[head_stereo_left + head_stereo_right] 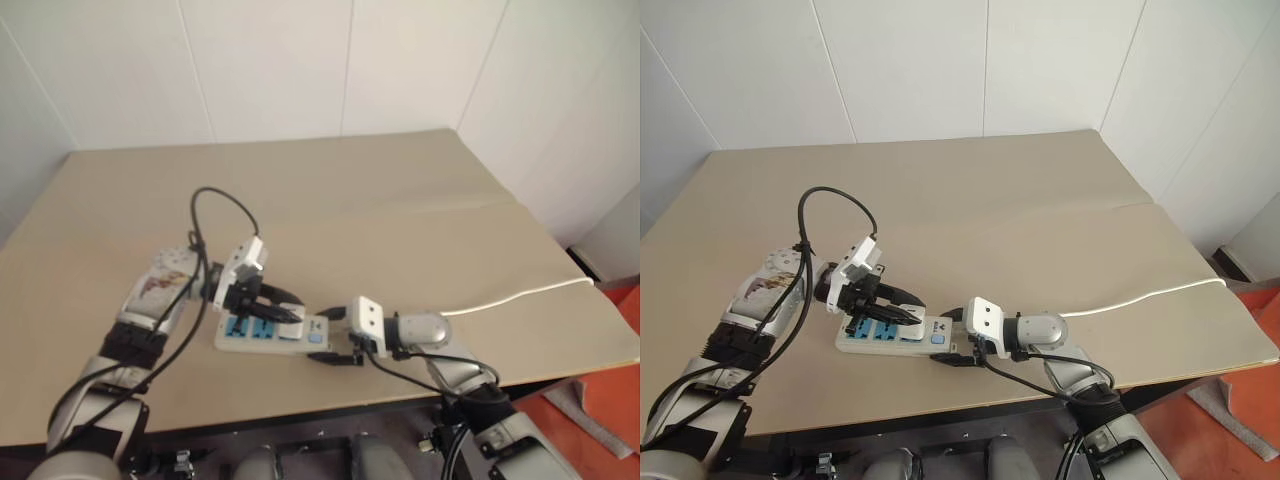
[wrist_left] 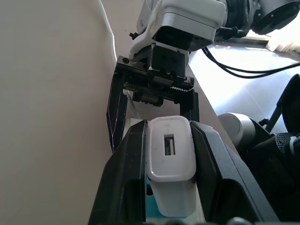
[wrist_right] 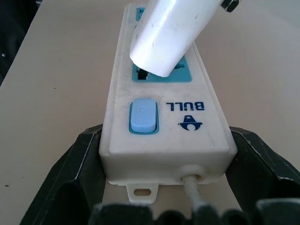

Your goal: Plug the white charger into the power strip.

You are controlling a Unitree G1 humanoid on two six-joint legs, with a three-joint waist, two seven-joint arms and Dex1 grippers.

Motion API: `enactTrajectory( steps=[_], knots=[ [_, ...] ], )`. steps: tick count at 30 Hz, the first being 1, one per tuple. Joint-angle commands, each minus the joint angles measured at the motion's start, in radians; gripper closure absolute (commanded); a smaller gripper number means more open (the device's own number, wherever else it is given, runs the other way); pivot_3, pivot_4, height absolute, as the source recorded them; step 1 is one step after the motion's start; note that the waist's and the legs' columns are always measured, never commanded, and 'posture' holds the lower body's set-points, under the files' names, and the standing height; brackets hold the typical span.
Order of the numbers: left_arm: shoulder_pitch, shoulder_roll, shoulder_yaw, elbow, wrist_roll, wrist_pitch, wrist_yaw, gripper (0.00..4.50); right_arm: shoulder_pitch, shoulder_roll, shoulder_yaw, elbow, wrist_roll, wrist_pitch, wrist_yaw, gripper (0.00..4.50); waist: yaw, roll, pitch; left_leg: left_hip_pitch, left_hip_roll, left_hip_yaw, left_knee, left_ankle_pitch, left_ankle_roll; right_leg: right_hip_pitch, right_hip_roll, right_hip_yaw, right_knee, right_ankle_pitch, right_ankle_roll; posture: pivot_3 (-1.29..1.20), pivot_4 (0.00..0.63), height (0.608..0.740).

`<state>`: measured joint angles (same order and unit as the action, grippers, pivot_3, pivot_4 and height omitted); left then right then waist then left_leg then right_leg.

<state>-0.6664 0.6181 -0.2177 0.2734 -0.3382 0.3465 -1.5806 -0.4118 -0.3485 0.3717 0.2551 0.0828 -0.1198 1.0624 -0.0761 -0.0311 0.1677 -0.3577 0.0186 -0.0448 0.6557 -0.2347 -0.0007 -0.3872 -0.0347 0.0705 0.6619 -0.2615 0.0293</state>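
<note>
Right wrist view puts the nearest thing first: the switch end of the power strip [image 3: 159,126] sits between the black fingers of my right claw [image 3: 161,187], which stand wide on either side of it, bracing it on the bench [image 1: 400,240], with its thin white cord [image 1: 520,295] running out past my wrist toward the bench edge. Just beyond the blue switch [image 3: 143,115], the white charger [image 3: 168,35] hangs tilted over the first blue socket, its lower end at the socket's face; I cannot tell whether the pins have gone in at all. My left claw [image 2: 171,168] is clenched on the charger, one finger pressed to each side. The strip's long axis runs away from my right claw toward my left arm, flat on the bench, while the charger's long axis slopes down into the socket, not yet square to it. I judge the task well along: charger gripped, strip steadied, plug brought to the socket. Left to do: straighten it, press it home, then let go.
</note>
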Motion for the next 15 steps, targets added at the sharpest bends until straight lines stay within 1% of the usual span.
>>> enactTrajectory(
  steps=[1,7,12,15],
  knots=[
    [-0.012,-0.008,-0.007,0.018,0.026,-0.036,0.012,3.43,0.029,-0.009,0.053,0.064,-0.081,0.035,-0.019,1.09,0.001,0.0,0.0,0.0,0.0,0.0,0.0,0.0,0.0,0.0,0.0,0.0,0.0,0.0,0.0,0.0,0.15,0.74],
    [0.026,-0.006,0.022,0.0,0.011,-0.092,0.016,3.43,0.031,-0.014,0.053,0.068,-0.083,0.022,-0.018,1.09,0.004,0.0,0.0,0.002,-0.001,0.0,-0.003,0.0,0.0,0.001,0.0,0.001,-0.001,0.0,0.0,0.0,0.15,0.74],
    [0.094,0.013,0.039,-0.058,0.007,-0.14,0.017,3.43,0.029,-0.018,0.056,0.076,-0.088,0.008,-0.016,1.09,0.003,0.0,0.0,0.004,-0.001,0.0,-0.008,0.0,0.0,0.001,0.0,0.002,-0.004,0.0,0.0,0.0,0.15,0.74],
    [0.139,0.009,0.061,-0.099,-0.002,-0.178,0.041,3.43,0.028,-0.018,0.058,0.081,-0.088,0.0,-0.015,1.09,0.002,0.0,-0.001,0.004,-0.001,0.0,-0.011,0.0,0.0,0.001,0.0,0.002,-0.005,0.0,-0.001,0.0,0.15,0.74]
  ],
)
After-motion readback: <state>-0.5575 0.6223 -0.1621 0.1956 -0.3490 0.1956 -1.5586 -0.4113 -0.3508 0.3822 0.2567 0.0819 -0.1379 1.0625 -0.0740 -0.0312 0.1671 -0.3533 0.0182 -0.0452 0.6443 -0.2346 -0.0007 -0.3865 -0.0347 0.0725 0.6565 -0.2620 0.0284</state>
